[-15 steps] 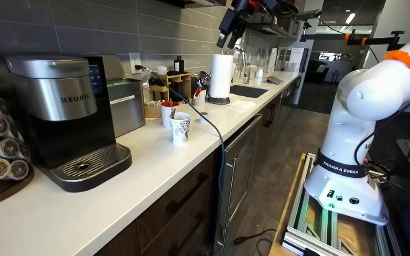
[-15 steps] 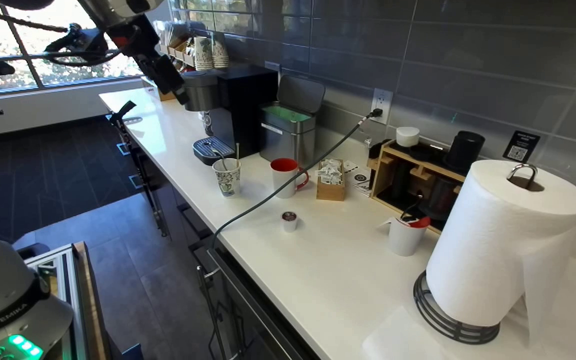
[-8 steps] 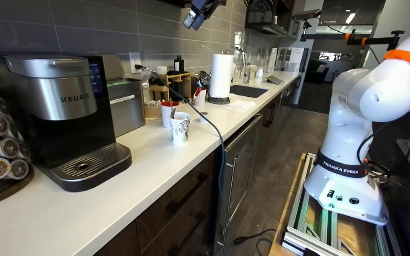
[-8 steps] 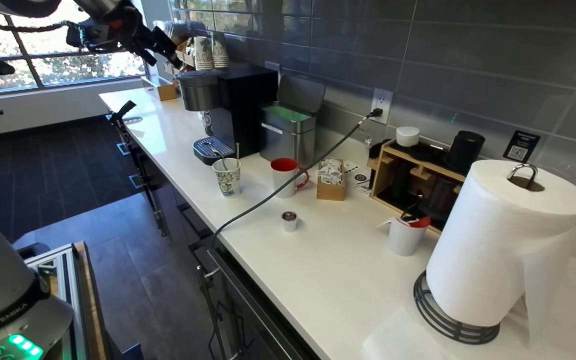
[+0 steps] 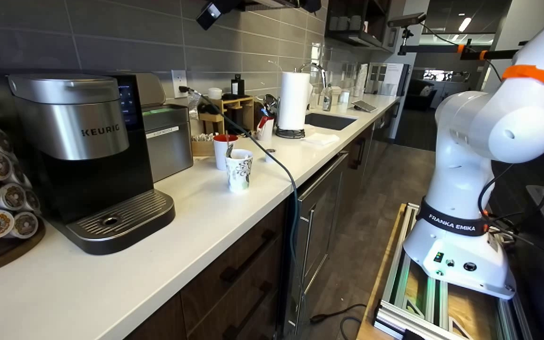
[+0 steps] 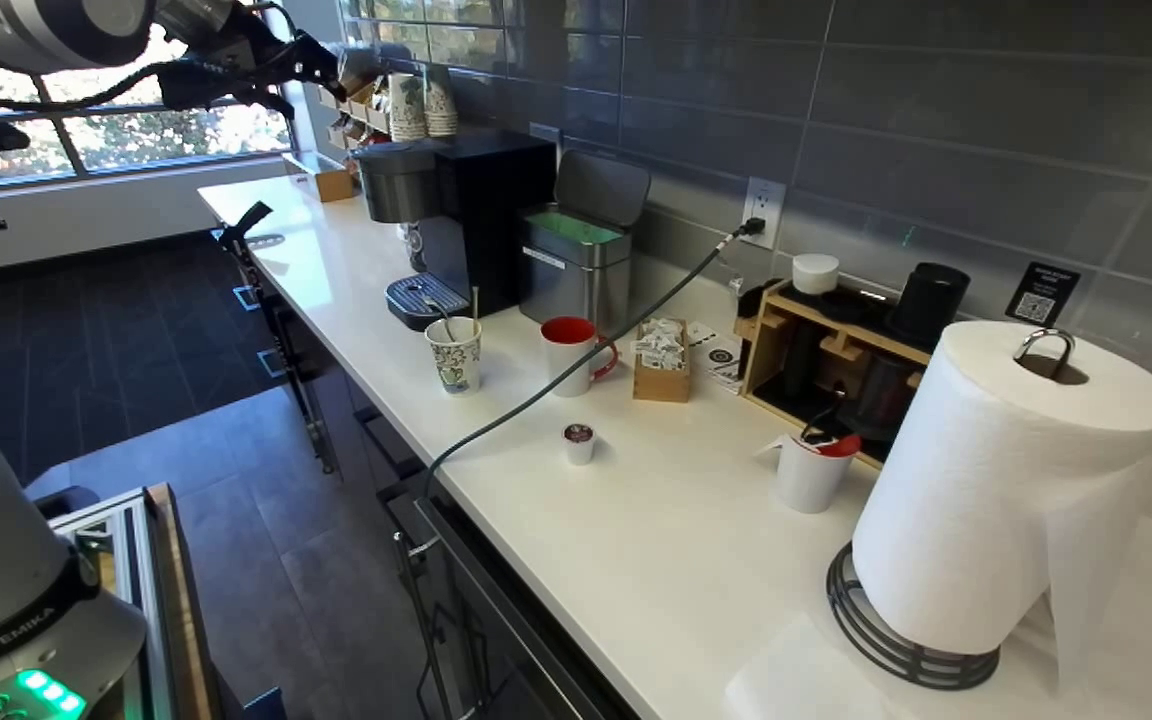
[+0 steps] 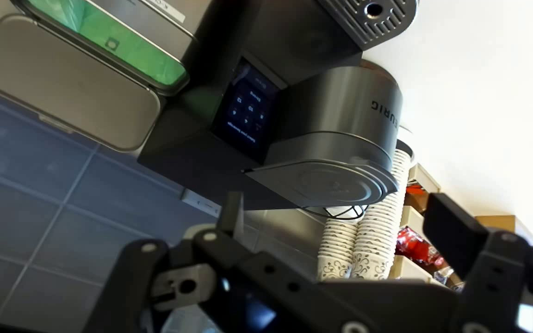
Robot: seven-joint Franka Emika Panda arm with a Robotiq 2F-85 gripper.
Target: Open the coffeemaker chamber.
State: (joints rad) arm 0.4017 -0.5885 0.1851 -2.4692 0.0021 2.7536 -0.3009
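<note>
White desk (image 6: 656, 545) carries Keurig coffeemaker (image 5: 95, 174), upright. Stainless bin (image 5: 172, 146) just beside it, top flipped up, green inside. Chamber (image 5: 66, 90) = coffeemaker's top section, closed. Hand (image 7: 335, 203) above chamber ht, clear of it in both ext. views; wrist view: fingers (image 7: 451, 231) wide apart, nothing held. Red-lined white mug (image 6: 561, 352) nr bin. Patterned paper cup (image 6: 454, 365) upright, nr coffeemaker. K-cup pod (image 6: 579, 450) farther off on desk, label up.

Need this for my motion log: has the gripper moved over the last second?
Yes: in an exterior view, the gripper has shifted up and left across the picture, judged against the unmoved coffeemaker.
</note>
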